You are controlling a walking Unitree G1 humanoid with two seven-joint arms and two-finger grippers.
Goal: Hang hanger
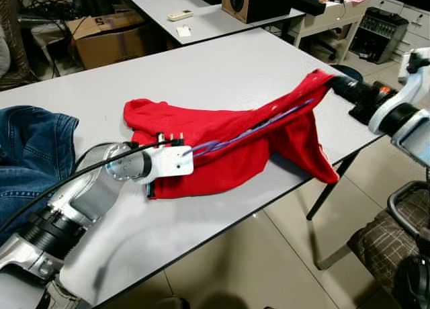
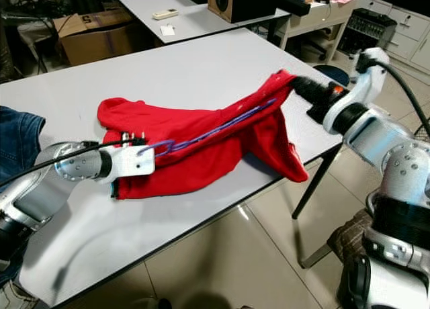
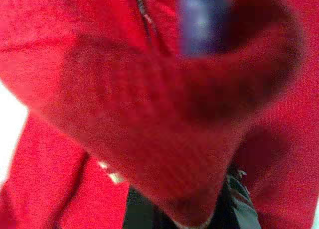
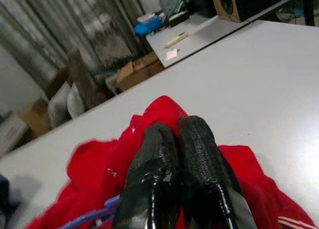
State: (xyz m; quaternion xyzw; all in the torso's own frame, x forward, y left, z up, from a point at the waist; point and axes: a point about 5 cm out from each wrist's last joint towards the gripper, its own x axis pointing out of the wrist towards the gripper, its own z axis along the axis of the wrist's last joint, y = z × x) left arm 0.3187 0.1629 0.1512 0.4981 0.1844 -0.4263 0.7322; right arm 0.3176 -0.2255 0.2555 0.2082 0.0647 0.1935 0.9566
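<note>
Step in hand, as we judge it: the hanger goes inside the shirt, with the cloth held taut between the two arms. To do it well we keep the right pull steady and level, so the opening does not sag, and move the left end slowly so the wire does not snag a seam.

Table [image 1: 222, 74]: white, large. The red shirt [image 1: 222, 148] lies across its near half, one end drooping off the right edge.

Shirt: bright red knit, soft, creased, with white stripes at the hanging hem. It is stretched from left to right.

Hanger [image 1: 252, 129]: thin, purple-blue, runs diagonally through the shirt's opening, mostly in plain view.

Right gripper [image 4: 177, 162]: at the shirt's raised right corner, fingers pressed together on the red cloth.

Left gripper [image 2: 158, 151]: at the shirt's left end, buried in fabric. The wrist view is blurred red, with a blue patch, probably the hanger; we cannot tell how its fingers stand.
</note>
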